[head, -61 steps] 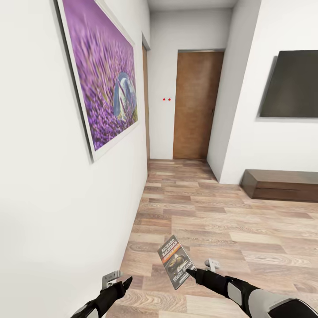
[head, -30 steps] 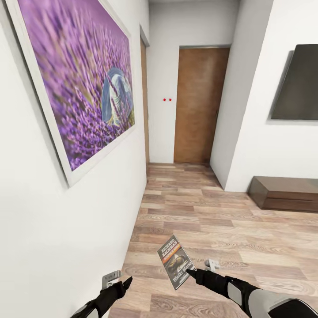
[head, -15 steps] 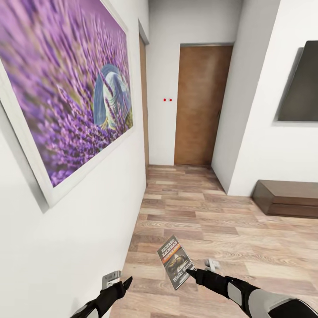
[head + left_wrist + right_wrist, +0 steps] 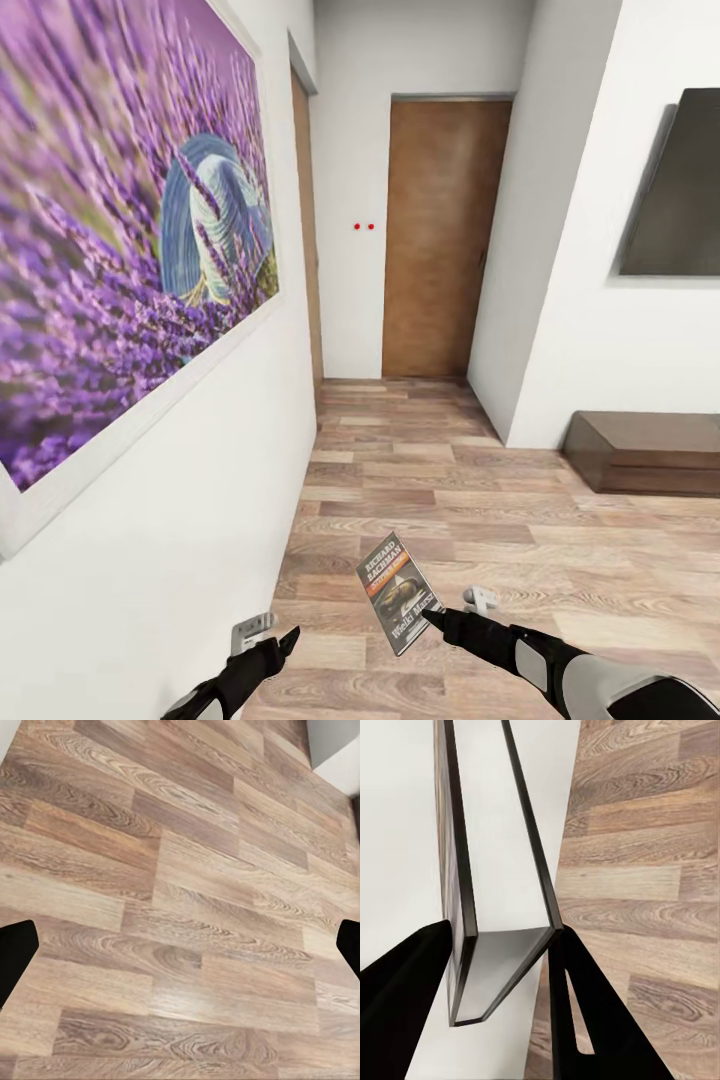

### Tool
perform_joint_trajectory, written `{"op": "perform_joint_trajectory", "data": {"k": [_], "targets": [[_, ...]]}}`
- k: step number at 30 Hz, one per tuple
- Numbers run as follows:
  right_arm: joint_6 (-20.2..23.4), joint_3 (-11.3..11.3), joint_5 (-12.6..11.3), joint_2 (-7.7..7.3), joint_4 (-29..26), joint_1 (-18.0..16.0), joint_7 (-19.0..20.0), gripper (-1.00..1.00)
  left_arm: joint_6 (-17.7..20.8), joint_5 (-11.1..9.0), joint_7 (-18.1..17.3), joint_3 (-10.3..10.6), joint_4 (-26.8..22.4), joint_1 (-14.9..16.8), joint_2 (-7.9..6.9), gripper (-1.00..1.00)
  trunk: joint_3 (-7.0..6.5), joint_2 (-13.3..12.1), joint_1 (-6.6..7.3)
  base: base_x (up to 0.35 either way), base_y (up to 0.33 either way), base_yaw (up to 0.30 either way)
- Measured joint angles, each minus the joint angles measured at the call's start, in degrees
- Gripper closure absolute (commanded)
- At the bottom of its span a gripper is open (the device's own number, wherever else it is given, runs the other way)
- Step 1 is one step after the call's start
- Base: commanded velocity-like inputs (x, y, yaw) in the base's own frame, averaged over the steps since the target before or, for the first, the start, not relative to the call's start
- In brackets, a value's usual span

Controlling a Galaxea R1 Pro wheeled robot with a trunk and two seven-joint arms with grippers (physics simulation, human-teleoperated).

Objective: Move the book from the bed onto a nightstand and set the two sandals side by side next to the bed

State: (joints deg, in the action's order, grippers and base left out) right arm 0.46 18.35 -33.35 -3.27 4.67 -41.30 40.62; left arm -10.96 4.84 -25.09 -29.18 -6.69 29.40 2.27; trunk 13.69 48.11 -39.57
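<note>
Book (image 4: pixel 398 592) sits pinched upright between the right gripper (image 4: pixel 432 617) fingers, held above the wood-plank floor (image 4: pixel 520 520). Left gripper (image 4: pixel 285 637) hangs spread wide and empty beside the white wall (image 4: pixel 190 540).

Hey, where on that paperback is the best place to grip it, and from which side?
By a thin edge near a lower corner, as the right pincer does now: fingers on either cover of the book, pinching across its thickness. It is flat and slim, so coming in edge-on from the right arm's side looks most secure.
</note>
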Motion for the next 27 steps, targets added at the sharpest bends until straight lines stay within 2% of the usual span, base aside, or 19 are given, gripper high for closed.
{"op": "perform_joint_trajectory", "data": {"k": [11,19,27], "targets": [[0.0,0.0,0.0,0.0,0.0,0.0,0.0,1.0,0.0,0.0,0.0,0.0,0.0,0.0,0.0,-1.0,0.0,0.0,0.0,0.299,0.0,-0.014],[0.0,0.0,0.0,-0.01,0.0,0.0,0.1,1.0,0.0,0.0,0.0,0.0,0.0,0.0,0.0,-1.0,0.0,0.0,0.0,0.297,-0.001,-0.249],[0.0,0.0,0.0,0.0,0.0,0.0,0.1,1.0,0.0,0.0,0.0,0.0,0.0,0.0,0.0,-1.0,0.0,0.0,0.0,0.288,-0.114,-0.244]]}}
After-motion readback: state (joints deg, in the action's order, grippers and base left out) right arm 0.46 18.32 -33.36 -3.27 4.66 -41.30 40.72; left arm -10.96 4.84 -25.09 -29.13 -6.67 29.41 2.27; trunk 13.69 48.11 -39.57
